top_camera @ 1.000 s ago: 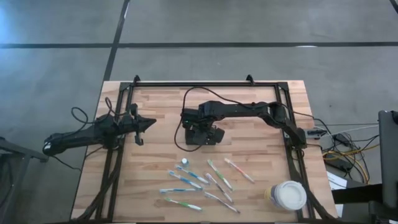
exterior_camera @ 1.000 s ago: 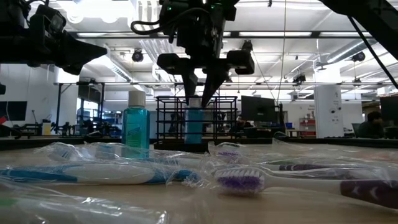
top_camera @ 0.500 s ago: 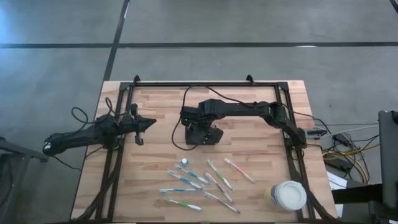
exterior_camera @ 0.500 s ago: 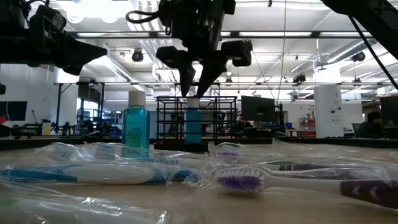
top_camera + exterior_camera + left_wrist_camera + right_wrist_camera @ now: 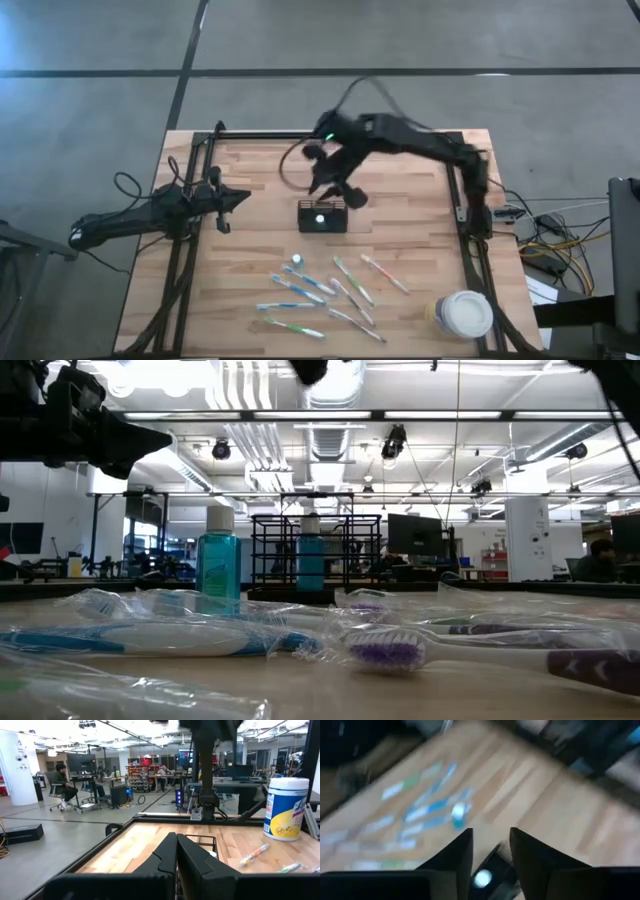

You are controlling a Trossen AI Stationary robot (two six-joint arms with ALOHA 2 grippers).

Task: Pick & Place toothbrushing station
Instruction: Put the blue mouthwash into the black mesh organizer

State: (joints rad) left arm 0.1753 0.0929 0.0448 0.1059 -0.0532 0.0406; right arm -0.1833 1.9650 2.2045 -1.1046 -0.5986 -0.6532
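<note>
1. The small black wire-mesh caddy (image 5: 322,216) stands upright at the middle of the light wooden tabletop (image 5: 250,190), one white-capped blue tube (image 5: 320,219) already standing inside it.
2. The right gripper (image 5: 338,186) hangs above the caddy's far edge, its two dark fingers (image 5: 455,856) parted with a clear gap and nothing between them.
3. A second white-capped blue tube (image 5: 297,260) stands just on the near side of the caddy, at the edge of the scattered thin blue, green and pink-white toothbrushes (image 5: 330,295), several in clear wrappers.
4. The left gripper (image 5: 238,199) waits well to the left of the caddy, fingers pressed together and empty.
5. Risk: the standing tube near the caddy looks easy to topple if a finger clips its cap on the way down.
6. Risk: the toothbrushes lie close together and overlap; a pinch may lift two, or slip on the crinkled wrap.
7. Risk: a careless drop could nudge the light caddy or knock the tube inside it.
</note>
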